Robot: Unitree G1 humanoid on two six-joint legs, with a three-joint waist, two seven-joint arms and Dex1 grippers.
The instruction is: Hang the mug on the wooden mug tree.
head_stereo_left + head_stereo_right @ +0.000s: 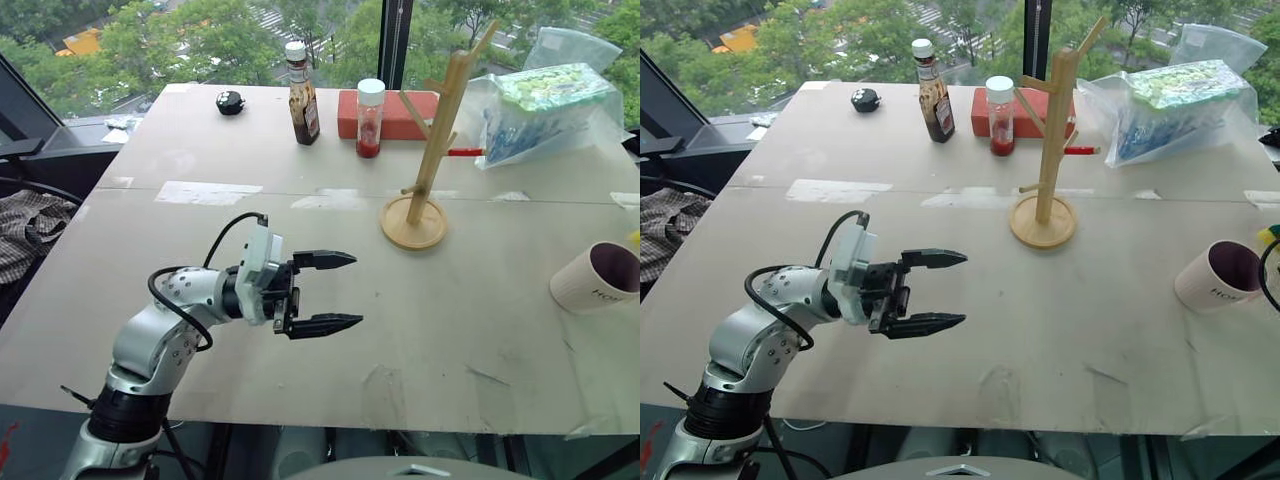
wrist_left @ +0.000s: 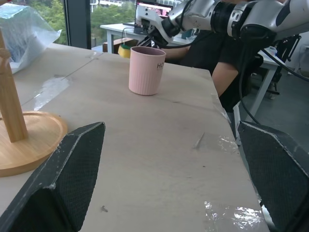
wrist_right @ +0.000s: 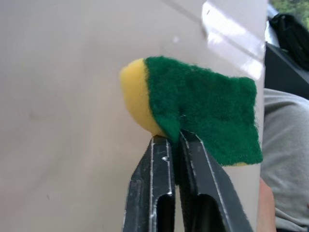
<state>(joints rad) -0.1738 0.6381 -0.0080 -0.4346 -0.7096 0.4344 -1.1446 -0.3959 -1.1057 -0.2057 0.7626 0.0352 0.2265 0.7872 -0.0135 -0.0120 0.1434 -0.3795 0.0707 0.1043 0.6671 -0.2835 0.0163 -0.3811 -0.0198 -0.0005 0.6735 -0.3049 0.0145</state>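
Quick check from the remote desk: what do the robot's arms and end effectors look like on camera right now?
The left arm is silver-grey metal with rounded joints, a black band low on it, and a black cable looping over a white wrist block. Its left end effector has two black, tapered fingers with a textured inner face. The right arm is the same silver-grey with black cabling; the right end effector has slim black fingers.

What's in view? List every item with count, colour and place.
mug: one, light pink, dark inside, table's right edge
wooden mug tree: one, light wood, centre-right
sauce bottle: one, brown, far side
jar: one, red, white cap, beside bottle
block: one, red-orange, behind jar
plastic bag: one, clear, far right
small object: one, black, far left
sponge: one, yellow-green, in right gripper
table: one, beige
left gripper: one, black, open, over table
right gripper: one, black, shut on sponge
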